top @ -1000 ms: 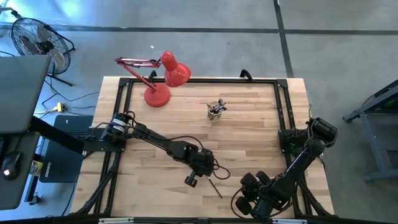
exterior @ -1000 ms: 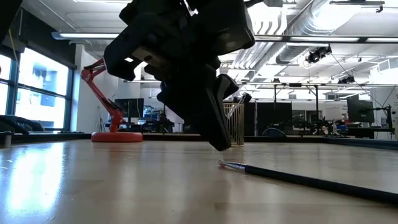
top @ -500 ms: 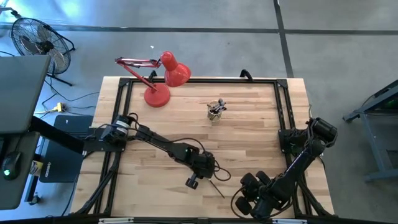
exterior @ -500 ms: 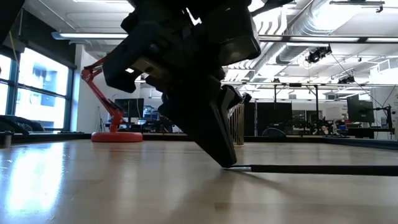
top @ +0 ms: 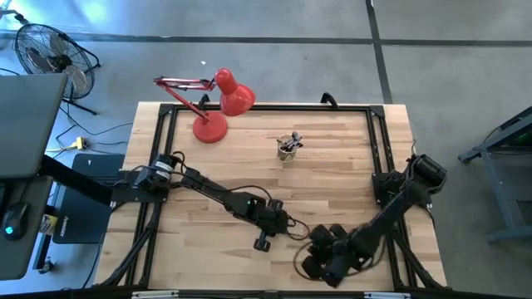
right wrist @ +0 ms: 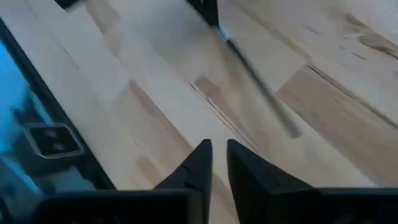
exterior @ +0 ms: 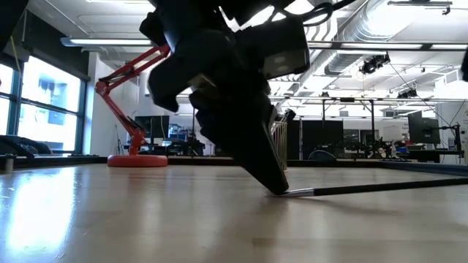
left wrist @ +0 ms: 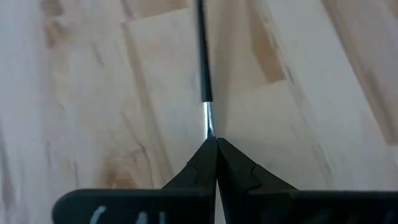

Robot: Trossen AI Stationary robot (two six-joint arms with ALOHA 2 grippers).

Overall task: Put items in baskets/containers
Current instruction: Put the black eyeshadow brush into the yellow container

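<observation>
My left claw pinches the brush by its ferrule (right claw slightly spread, nearby); next I bring the right claw to the brush.

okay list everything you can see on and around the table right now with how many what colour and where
Brush: one, dark handle with silver ferrule, near table edge, its tip end pinched in the left tool.
Cup: one, gold wire, far middle of table, brushes standing in it.
Lamp: one, red, far left corner.
Table: one, light wood, black frame.
Fan: one, black, floor beyond the left side.
Left tool: shut on the brush.
Right tool: slightly open, empty, low near the brush's other end.
</observation>
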